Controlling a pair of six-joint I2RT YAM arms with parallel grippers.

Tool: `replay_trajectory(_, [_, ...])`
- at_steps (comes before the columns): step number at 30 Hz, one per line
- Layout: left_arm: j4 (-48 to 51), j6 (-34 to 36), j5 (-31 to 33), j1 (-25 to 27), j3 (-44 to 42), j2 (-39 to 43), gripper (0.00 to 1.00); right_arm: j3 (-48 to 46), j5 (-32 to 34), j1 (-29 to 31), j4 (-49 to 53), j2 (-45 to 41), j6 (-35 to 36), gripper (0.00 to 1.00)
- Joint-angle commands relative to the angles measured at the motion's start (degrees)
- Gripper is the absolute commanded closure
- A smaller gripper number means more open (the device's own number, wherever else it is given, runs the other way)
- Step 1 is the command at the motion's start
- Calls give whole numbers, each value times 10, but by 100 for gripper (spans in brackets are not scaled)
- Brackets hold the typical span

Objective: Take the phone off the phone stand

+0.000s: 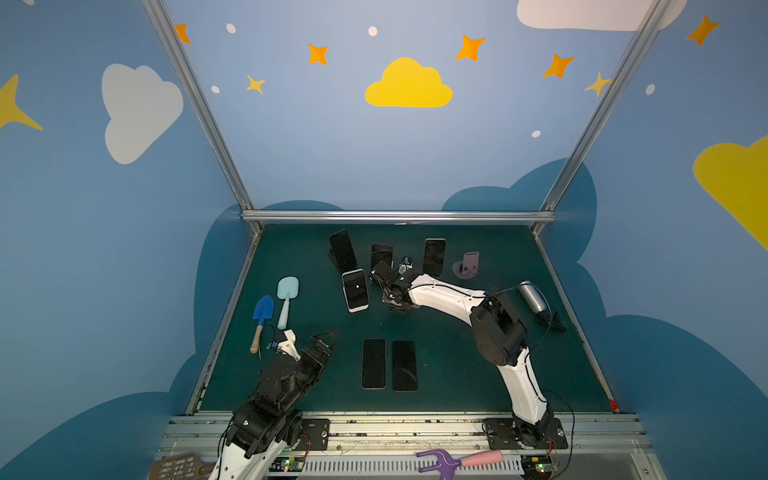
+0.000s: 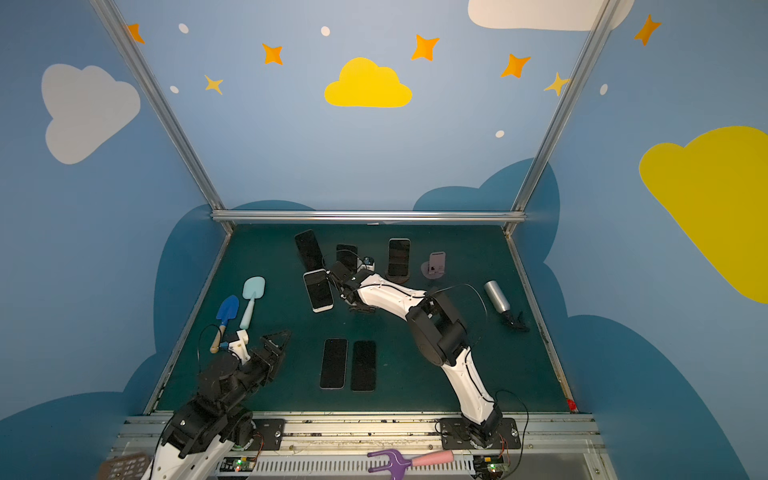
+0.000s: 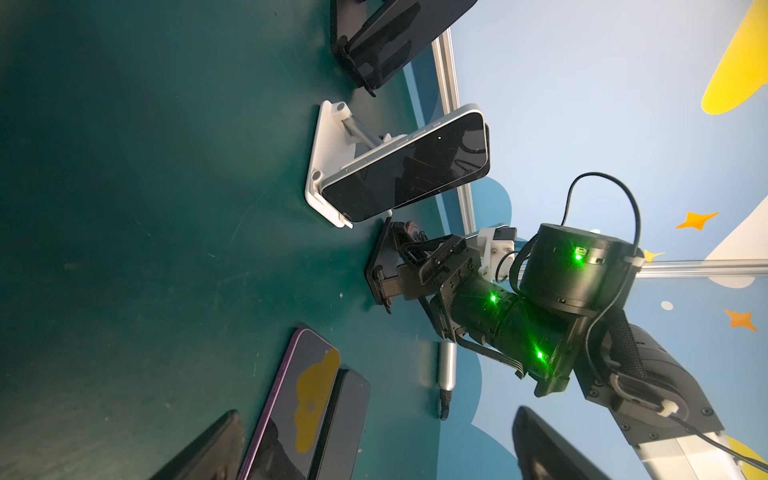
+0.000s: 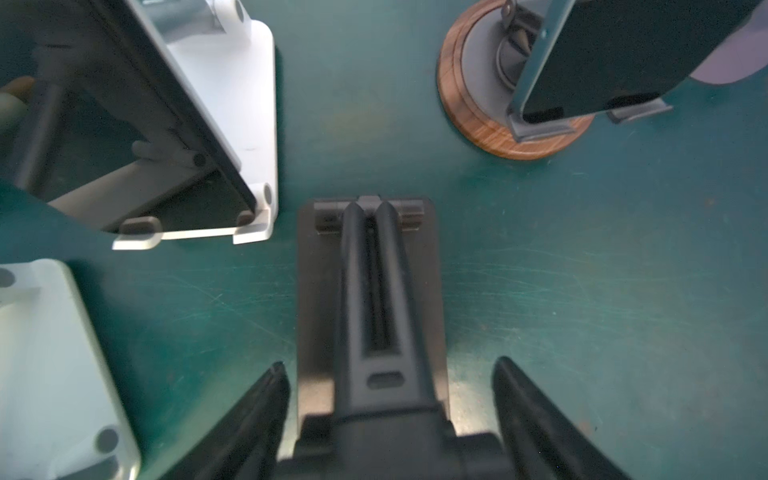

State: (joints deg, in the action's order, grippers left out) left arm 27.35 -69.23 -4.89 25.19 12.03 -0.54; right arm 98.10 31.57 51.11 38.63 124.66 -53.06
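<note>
Several phones lean on stands at the back of the green mat: a silver phone [image 1: 355, 289] on a white stand [image 4: 257, 124], a dark phone [image 1: 343, 249], another phone [image 1: 381, 254], and a phone [image 1: 434, 255] on a round wooden stand [image 4: 498, 141]. My right gripper [image 1: 388, 291] [image 4: 390, 362] points down over a low black stand [image 4: 428, 291] [image 3: 376, 266] that shows no phone. Its fingers stand apart on either side of the stand's arm, with mat showing in the gaps. My left gripper [image 1: 326, 343] [image 3: 376, 413] hangs wide open and empty at the front left.
Two dark phones [image 1: 374, 363] [image 1: 404, 365] lie flat side by side at the front. A blue trowel [image 1: 262, 316] and a pale shovel [image 1: 286, 297] lie left. A silver cylinder [image 1: 532, 296] lies right, and a pink stand [image 1: 469, 264] is at the back right.
</note>
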Motion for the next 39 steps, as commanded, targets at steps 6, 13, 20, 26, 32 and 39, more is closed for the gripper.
replay_trajectory(6, [23,15,4,1,26,8,0,-21,52,22,-27,-70,101,34])
replay_trajectory(13, [24,19,5,1,27,8,0,-64,59,20,-53,-111,122,35])
replay_trajectory(20, [-9,14,8,2,10,8,0,-155,55,-3,-59,-190,134,36])
replay_trajectory(26, [-53,-2,11,1,-15,7,0,-246,48,-47,-54,-274,147,37])
replay_trajectory(32, [-49,4,13,1,-17,8,0,-325,15,-133,-77,-349,202,37])
replay_trajectory(39, [-53,2,14,1,-17,7,0,-351,18,-241,-134,-395,266,38])
